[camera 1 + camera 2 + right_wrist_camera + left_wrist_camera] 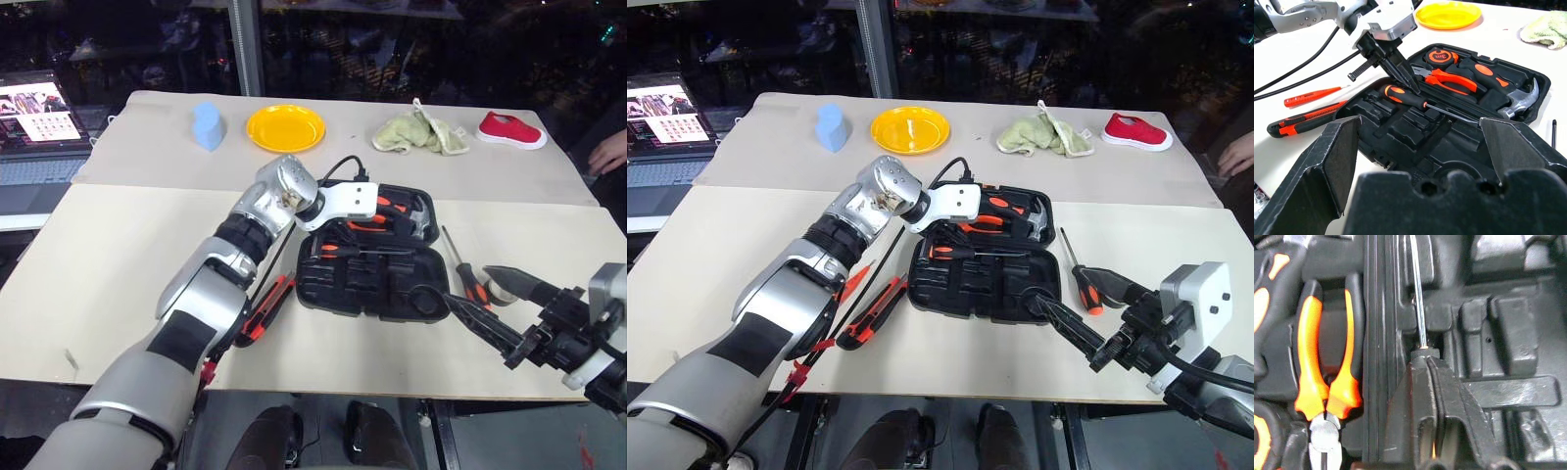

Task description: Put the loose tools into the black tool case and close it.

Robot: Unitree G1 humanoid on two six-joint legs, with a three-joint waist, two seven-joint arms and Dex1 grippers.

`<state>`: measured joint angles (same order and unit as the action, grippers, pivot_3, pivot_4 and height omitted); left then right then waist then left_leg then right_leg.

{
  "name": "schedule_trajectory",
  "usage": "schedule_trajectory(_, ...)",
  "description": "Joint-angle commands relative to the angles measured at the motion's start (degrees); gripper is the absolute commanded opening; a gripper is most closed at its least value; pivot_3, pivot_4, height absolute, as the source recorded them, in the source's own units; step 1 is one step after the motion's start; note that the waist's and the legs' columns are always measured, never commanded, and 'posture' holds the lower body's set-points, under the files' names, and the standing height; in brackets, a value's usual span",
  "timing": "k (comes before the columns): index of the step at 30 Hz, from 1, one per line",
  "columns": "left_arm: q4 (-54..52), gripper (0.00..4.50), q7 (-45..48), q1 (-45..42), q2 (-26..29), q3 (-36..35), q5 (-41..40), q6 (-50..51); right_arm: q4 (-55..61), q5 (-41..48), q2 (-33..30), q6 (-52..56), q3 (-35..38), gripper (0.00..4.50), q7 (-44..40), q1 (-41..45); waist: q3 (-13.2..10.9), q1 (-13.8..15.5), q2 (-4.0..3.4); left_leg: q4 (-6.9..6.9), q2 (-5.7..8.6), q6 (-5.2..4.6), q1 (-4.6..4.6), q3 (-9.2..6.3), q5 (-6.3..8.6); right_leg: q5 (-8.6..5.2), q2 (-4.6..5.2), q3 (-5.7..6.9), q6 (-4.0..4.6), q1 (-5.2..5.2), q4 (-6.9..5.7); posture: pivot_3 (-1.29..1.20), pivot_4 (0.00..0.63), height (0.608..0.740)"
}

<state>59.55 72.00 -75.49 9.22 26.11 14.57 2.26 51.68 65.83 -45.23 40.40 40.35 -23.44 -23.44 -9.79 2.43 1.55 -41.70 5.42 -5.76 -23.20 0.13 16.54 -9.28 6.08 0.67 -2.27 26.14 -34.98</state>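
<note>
Screwdriver (1403, 97) in open case (1400, 132), left claw (1400, 73) angled down, shut above it

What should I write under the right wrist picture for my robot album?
Left gripper shut above a black-and-orange screwdriver inside the open black tool case.

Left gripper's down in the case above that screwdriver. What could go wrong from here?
1. The left gripper is shut above the black-and-orange screwdriver, which lies slanted across the tool case; if it is not pressed into a slot, the lid may not close.
2. The open right gripper hangs over the case's near right corner and could get in the way.
3. The utility knife, slim orange screwdriver and second screwdriver remain outside.
</note>
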Motion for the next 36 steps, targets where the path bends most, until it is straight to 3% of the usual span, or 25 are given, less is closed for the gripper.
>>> schedule_trajectory(1,0.88,0.05,-1.0,-2.46,-0.84,-0.29,0.92,-1.04,0.9,-0.29,0.39,-1.94,0.49,4.5,0.08,-0.27,0.0,0.04,0.0,0.0,0.0,-0.01,0.0,0.0,0.0,0.0,0.0,0.0,0.0,0.0,0.0,0.0,0.15,0.74)
schedule_trajectory(8,2.43,0.05,-0.74,-0.6,-2.35,2.1,3.88,-3.84,0.13,-0.56,0.6,-2.31,0.51,4.5,-0.51,-0.55,0.02,0.09,-0.01,0.0,0.0,-0.05,0.01,0.02,0.03,0.0,0.0,0.0,-0.01,-0.02,0.0,0.0,0.15,0.74)
schedule_trajectory(14,5.49,0.05,-6.41,0.11,-3.32,4.16,7.81,-8.54,-0.18,-1.49,0.46,-2.48,-0.83,4.5,-0.29,0.17,0.2,0.32,-0.06,-0.07,0.0,-0.48,0.12,0.02,0.29,0.03,0.01,0.0,-0.05,-0.14,0.0,0.0,0.15,0.74)
schedule_trajectory(19,6.7,0.05,-7.57,0.36,-3.93,3.49,8.1,-9.78,-0.44,-4.04,0.67,-2.8,-2.13,4.5,-0.37,0.1,0.28,0.47,-0.12,-0.07,0.0,-0.54,0.48,0.01,0.33,0.02,0.03,0.05,-0.07,-0.64,0.09,0.0,0.15,0.74)
schedule_trajectory(26,0.94,0.05,2.09,0.01,-0.19,-10.2,-6.08,-0.94,-0.92,-8.26,4.16,-2.66,-2.2,4.5,4.09,-0.97,0.28,-0.13,-0.12,-0.06,0.0,-0.64,0.75,0.01,0.39,-0.05,0.01,0.04,-0.18,-0.84,0.1,0.0,0.15,0.74)
schedule_trajectory(29,-11.12,0.05,8.79,4.1,3.13,-19.36,-18.3,3.74,-1.0,-10.36,7.8,-2.17,-2.46,4.5,8.51,-2.42,0.31,-0.4,-0.18,-0.05,0.0,-0.47,0.48,0.04,0.3,-0.04,-0.02,0.01,-0.12,-0.39,-0.03,0.0,0.15,0.74)
schedule_trajectory(32,-27.86,0.73,15.86,10.37,8.53,-21.66,-26.75,17.73,-0.25,-11.35,12.31,-2.13,-1.16,4.5,10.39,-7.94,0.38,-0.67,-0.29,-0.03,0.0,0.07,0.01,0.07,-0.02,0.04,0.07,-0.07,0.0,0.18,-0.13,0.0,0.15,0.74)
schedule_trajectory(36,-51.68,2.26,20.46,21.27,18.78,-18.57,-39.35,31.75,0.98,-13.7,19.46,-4.51,3.1,4.5,7.0,-22.23,0.72,-0.92,-0.92,0.2,0.0,0.11,0.15,-0.05,-0.04,-0.04,-0.12,-0.06,0.1,0.12,-0.13,0.0,0.15,0.74)
